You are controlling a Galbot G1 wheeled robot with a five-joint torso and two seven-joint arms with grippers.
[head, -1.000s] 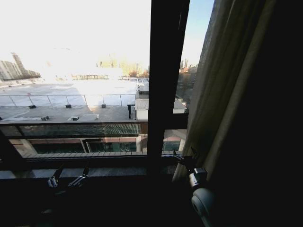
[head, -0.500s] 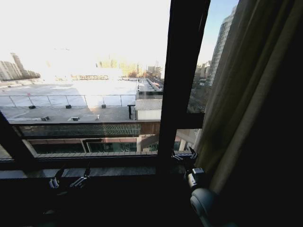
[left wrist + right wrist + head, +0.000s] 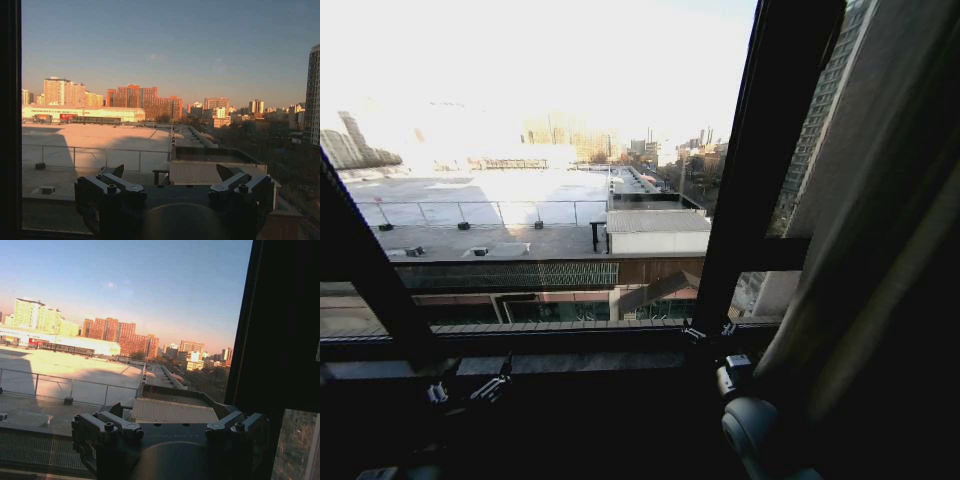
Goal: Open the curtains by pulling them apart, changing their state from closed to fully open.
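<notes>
The right gripper hangs low by the sill, jaws spread wide and empty – free of fabric, its own view facing open glass. The left gripper waits low at the left, also wide and holding nothing. Beyond them the curtain is bunched at the far right past the frame bar – the window looks largely uncovered.

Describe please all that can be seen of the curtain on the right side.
The curtain is a tall, pleated panel of thin cream fabric, mostly in shadow, hanging gathered at the right side of the window beside the dark frame bar. Its folds run slightly slanted in the head view. The right end effector is near its lower edge, apart from it.
</notes>
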